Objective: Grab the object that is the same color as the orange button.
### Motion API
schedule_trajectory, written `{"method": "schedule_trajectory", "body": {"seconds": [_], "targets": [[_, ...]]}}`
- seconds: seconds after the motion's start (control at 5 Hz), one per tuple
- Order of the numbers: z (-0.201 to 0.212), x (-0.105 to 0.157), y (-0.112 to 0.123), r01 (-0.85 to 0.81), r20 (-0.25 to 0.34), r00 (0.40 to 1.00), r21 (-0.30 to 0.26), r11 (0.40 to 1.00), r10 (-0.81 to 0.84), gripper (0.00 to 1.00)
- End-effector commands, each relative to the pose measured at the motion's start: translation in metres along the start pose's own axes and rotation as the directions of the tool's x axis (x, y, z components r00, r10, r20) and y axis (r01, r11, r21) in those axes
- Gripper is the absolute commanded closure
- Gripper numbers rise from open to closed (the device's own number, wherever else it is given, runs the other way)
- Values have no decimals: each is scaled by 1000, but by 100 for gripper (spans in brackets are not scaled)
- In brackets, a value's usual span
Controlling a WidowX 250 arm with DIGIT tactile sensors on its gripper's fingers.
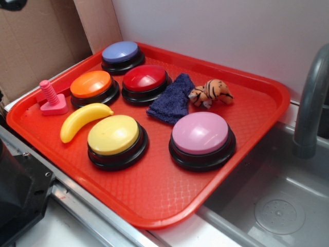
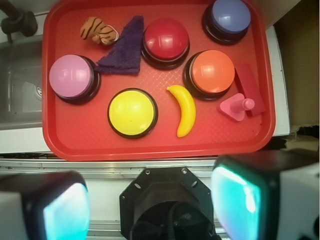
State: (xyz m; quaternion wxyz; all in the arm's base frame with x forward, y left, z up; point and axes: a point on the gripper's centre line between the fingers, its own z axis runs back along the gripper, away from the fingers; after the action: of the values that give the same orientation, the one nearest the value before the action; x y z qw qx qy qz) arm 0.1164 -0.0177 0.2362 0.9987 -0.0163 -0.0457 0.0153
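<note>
A small orange plush tiger with black stripes point(image 1: 211, 92) point(image 2: 99, 31) lies on the red tray point(image 1: 154, 206) point(image 2: 150, 147), next to a dark blue cloth point(image 1: 172, 99) point(image 2: 124, 47). The orange button point(image 1: 92, 86) point(image 2: 212, 72) stands on its black base across the tray from the tiger. My gripper point(image 2: 150, 205) is open, high above the table in front of the tray's near edge, with nothing between its fingers point(image 2: 65, 210). It does not show in the exterior view.
On the tray are also a red button point(image 1: 145, 82) point(image 2: 166, 40), a blue button point(image 1: 122, 54) point(image 2: 229, 17), a yellow button point(image 1: 115, 139) point(image 2: 132, 112), a pink button point(image 1: 201, 138) point(image 2: 72, 77), a yellow banana point(image 1: 82, 121) point(image 2: 185, 110) and a pink screw toy point(image 1: 51, 99) point(image 2: 235, 106). A sink with a grey faucet point(image 1: 311, 103) lies beside the tray.
</note>
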Motion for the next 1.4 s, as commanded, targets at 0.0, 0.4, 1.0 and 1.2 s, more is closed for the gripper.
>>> {"method": "schedule_trajectory", "body": {"seconds": [0.0,0.4,1.0,1.2], "targets": [[0,0,0,0,0,1000,0,1000,0,0],[-22,36,-12,52,43,998,55,997,-54,0],[-100,128,-42,88,83,993,22,996,-89,0],[-127,156,-54,87,96,992,11,996,-87,0]]}}
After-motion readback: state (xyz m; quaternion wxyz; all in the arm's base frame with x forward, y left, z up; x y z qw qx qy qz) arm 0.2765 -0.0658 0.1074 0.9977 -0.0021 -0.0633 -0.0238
